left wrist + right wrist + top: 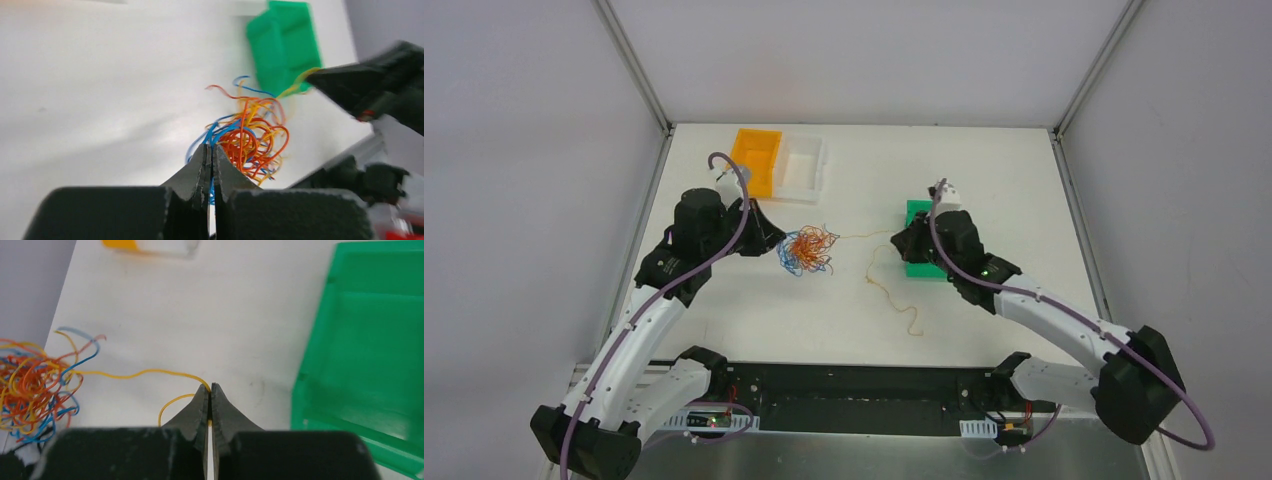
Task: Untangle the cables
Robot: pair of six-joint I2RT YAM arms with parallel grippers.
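Note:
A tangle of thin blue, orange-red and yellow cables [809,250] hangs over the white table between the arms; it also shows in the left wrist view [250,135] and the right wrist view [35,385]. My left gripper [776,240] [211,150] is shut on a blue cable at the tangle's left edge. My right gripper [896,242] [210,389] is shut on a yellow cable [145,373] that runs slack from the tangle. The rest of that yellow cable [894,295] trails in loops toward the near edge.
A green bin [916,215] [370,340] sits under and behind my right gripper. An orange bin [757,160] and a white bin [802,165] stand side by side at the back. Table edges and grey walls enclose the area.

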